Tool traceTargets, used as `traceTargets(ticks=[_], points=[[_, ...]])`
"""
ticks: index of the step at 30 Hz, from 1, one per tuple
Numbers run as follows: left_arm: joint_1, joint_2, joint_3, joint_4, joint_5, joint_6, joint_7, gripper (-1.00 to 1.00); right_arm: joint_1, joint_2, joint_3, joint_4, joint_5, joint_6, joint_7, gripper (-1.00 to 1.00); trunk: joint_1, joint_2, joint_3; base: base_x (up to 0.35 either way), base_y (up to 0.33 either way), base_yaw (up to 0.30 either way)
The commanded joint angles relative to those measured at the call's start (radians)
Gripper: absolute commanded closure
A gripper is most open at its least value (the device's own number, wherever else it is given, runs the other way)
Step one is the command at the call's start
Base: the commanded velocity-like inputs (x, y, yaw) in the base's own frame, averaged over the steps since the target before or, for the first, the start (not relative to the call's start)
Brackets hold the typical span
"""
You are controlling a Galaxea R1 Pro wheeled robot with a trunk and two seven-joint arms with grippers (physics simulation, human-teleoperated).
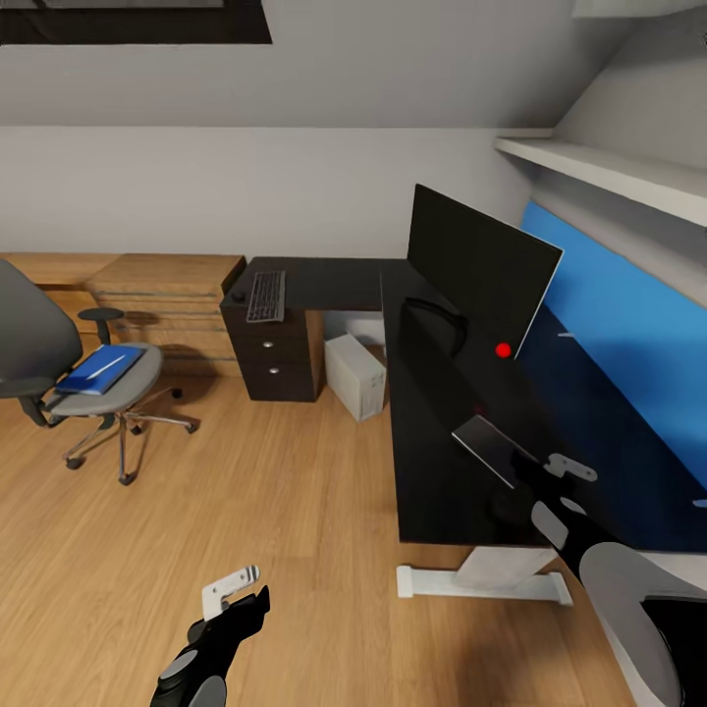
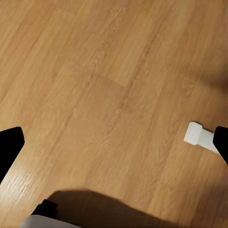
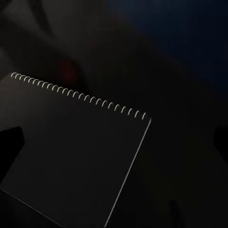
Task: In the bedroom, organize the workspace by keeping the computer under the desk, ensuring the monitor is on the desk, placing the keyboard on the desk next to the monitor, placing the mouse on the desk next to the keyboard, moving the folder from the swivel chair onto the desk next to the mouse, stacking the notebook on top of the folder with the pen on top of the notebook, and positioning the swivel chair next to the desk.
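Two grippers show in the head view. The left gripper point(image 1: 239, 587) hangs low over the wooden floor point(image 1: 245, 511); its fingers stand wide apart and hold nothing, and in its wrist view only floor boards and one white desk foot point(image 2: 199, 137) lie between the finger tips. The right gripper point(image 1: 565, 471) is over the near end of the black desk point(image 1: 422, 462), just beside the dark spiral notebook point(image 1: 491, 447). In the right wrist view the notebook point(image 3: 71, 161) lies flat between the two dark fingers, which are spread and touch nothing.

On the desk the monitor point(image 1: 481, 260) stands at the right, near the blue wall. The keyboard point(image 1: 266, 296) lies on the far left part of the desk, above the drawers, with a small dark mouse point(image 1: 237, 296) just left of it. A white computer point(image 1: 355, 376) stands on the floor under the desk. The swivel chair point(image 1: 59, 373) is at the far left, well apart from the desk, and the blue folder point(image 1: 98, 369) rests on its seat. Open floor lies between chair and desk.
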Motion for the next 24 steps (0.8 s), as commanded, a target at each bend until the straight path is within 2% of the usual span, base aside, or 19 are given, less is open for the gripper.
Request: traceTargets(ticks=[1,15,24], points=[[-0.001,0.001,-0.002,-0.002,0.006,0.002,0.008,-1.0,-0.001,0.0,0.003,0.001,-0.003,-0.002,-0.003,-1.0,0.0,-0.001,0.0,0.004,0.0,0.0],[-0.001,0.0,-0.003,-0.002,0.006,0.002,0.007,-1.0,-0.001,0.012,0.006,0.003,0.009,-0.002,-0.005,-1.0,0.0,-0.001,0.022,0.003,0.0,0.0],[-0.001,0.0,-0.004,-0.002,0.006,0.002,0.007,-1.0,-0.001,0.015,0.007,0.005,0.015,-0.002,-0.004,-1.0,0.0,-0.001,0.036,0.273,0.0,0.0]])
